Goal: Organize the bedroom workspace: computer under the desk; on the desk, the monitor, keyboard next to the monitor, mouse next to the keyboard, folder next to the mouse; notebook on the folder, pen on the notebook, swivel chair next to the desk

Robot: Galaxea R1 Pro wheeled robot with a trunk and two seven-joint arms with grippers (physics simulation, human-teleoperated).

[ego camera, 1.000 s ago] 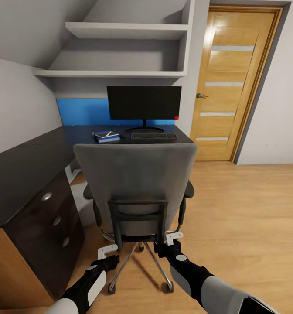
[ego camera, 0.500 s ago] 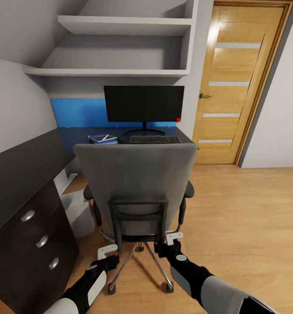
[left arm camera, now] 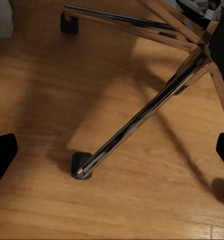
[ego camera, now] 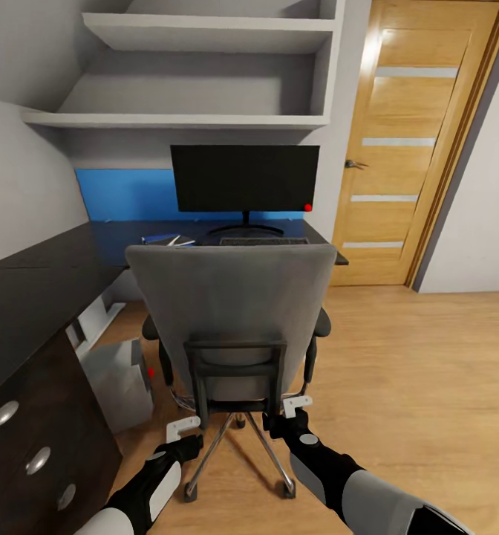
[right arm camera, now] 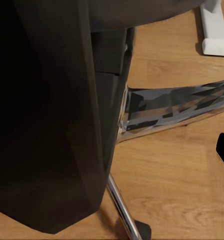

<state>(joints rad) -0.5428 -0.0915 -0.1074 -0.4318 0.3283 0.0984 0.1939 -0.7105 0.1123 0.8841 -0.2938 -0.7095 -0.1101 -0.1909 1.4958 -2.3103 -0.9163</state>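
Observation:
The grey swivel chair [ego camera: 231, 312] stands with its back to me, facing the black-topped desk [ego camera: 49, 275]. On the desk are the black monitor [ego camera: 243, 178], the keyboard [ego camera: 263, 241] in front of it, and to the left the blue folder [ego camera: 154, 238] with the white pen [ego camera: 173, 239] lying above it. The notebook and the mouse are too small to make out. The grey computer [ego camera: 119, 383] sits under the desk. My left gripper [ego camera: 183, 427] and right gripper [ego camera: 298, 405] are open, low behind the chair. Its chrome base leg [left arm camera: 142, 115] lies between the left fingertips [left arm camera: 2, 155].
Dark drawers with silver knobs [ego camera: 27, 446] stand close on my left. An oak door [ego camera: 405, 141] is at the right, with bare plank floor [ego camera: 420, 371] before it. Grey shelves [ego camera: 197, 74] and a blue wall panel [ego camera: 123, 193] are behind the monitor.
The whole view has advanced toward the desk while the chair keeps its place before my arms. The drawer unit slid left and down, and the computer tower came into view.

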